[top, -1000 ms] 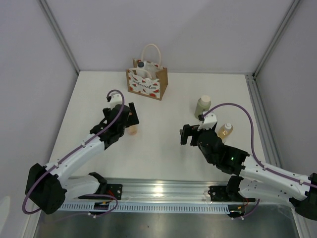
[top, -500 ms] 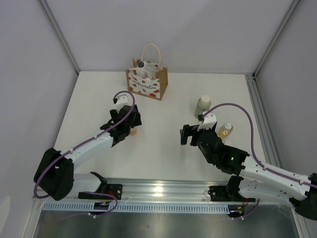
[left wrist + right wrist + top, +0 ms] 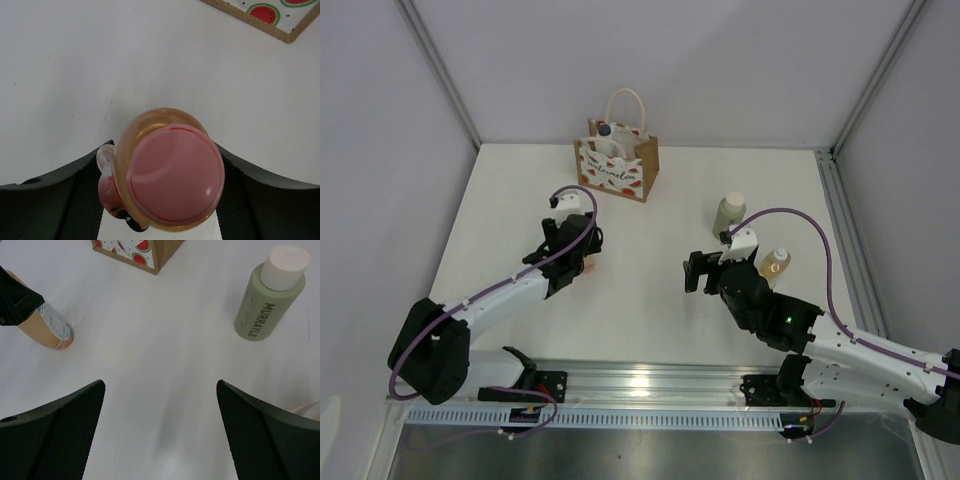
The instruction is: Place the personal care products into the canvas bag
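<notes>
We see the left arm stretched forward over the left half of the tabletop (image 3: pixel 650 310), wrist bent down, with the left gripper (image 3: pixel 164 150) straddling the peach bottle (image 3: pixel 50 327). One finger sits on each side, but we cannot tell whether they press on it. The bottle's pink cap (image 3: pixel 175 175) is round and glossy.

The right arm is folded low near the middle, and the right gripper (image 3: pixel 160 385) is spread wide on nothing.

The canvas bag (image 3: pixel 618 168) stands at the far edge. The olive bottle (image 3: pixel 265 305) and amber bottle (image 3: pixel 773 264) stand towards the right edge.
</notes>
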Tool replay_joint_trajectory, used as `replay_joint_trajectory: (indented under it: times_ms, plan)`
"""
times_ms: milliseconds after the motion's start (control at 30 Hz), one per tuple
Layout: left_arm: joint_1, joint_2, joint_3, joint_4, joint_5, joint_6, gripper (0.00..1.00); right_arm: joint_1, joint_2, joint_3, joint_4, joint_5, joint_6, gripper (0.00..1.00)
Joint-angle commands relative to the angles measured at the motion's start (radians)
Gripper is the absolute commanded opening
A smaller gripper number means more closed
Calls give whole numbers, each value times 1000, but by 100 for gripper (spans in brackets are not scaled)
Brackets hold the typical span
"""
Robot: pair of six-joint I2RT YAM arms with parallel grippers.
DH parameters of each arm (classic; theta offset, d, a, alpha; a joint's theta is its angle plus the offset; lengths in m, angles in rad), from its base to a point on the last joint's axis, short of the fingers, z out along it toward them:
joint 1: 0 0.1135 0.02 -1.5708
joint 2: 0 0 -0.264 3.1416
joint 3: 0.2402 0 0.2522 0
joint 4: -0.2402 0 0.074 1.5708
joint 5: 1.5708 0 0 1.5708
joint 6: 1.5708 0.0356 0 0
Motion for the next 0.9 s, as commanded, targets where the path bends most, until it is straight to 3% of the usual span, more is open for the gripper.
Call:
replay_joint_trajectory:
  times_ms: [0, 300, 333, 400, 633, 867]
  plan:
    - [0, -13, -14, 76, 61, 63, 75, 2, 4, 43, 28, 28, -5, 97]
    - [25, 59, 31, 70, 113, 64, 64, 2, 3, 43, 26, 29, -5, 97]
    - [25, 61, 32, 70, 125, 64, 55, 2, 1, 44, 26, 29, -6, 98]
    - [25, 61, 28, 73, 144, 60, 46, 2, 1, 44, 26, 29, -6, 97]
    - [-10, 50, 51, 71, 128, 142, 1, 2, 10, 44, 28, 34, -8, 97]
    - [-70, 4, 170, -10, 151, 222, 0, 2, 6, 44, 25, 35, -6, 97]
